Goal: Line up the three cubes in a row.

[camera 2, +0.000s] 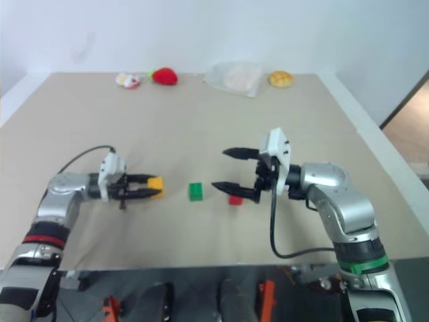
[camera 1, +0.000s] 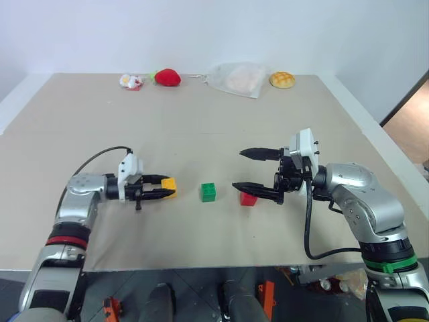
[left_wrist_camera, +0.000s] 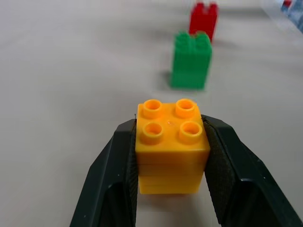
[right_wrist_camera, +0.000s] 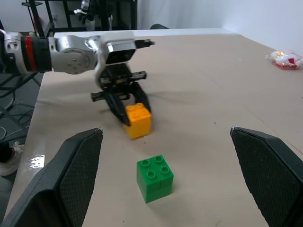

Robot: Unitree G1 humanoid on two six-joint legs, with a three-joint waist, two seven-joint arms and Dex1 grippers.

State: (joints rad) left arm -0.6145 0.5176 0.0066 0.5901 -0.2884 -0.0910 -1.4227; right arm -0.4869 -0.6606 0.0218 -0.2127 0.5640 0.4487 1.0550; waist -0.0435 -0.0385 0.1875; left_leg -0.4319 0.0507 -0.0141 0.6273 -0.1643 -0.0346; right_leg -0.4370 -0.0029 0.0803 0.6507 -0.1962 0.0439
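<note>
Clamped in the left gripper (camera 1: 163,188), fingers tight against both sides: yellow-orange cube (camera 1: 169,185), studs up, low at the table (camera 1: 201,127) surface, whether resting or just lifted impossible to tell. Just beyond it, apart by a gap, green cube (camera 1: 208,192), upright and free. Further along the same line, red cube (camera 1: 249,198), partly tucked behind the lower finger of the right gripper (camera 1: 255,170), jaws spread wide, holding nothing, hovering near the red cube. Roughly a row already, spacing about even.

Risks, as a judgement: nudging the green cube out of line if pushed in too close; tipping the yellow-orange cube on release if set down tilted; knocking the red cube with that right finger during any low sweep. Far back along the edge, strawberry toy (camera 1: 167,77), round bun (camera 1: 282,80) and clear bag (camera 1: 236,79), well apart from the work.
</note>
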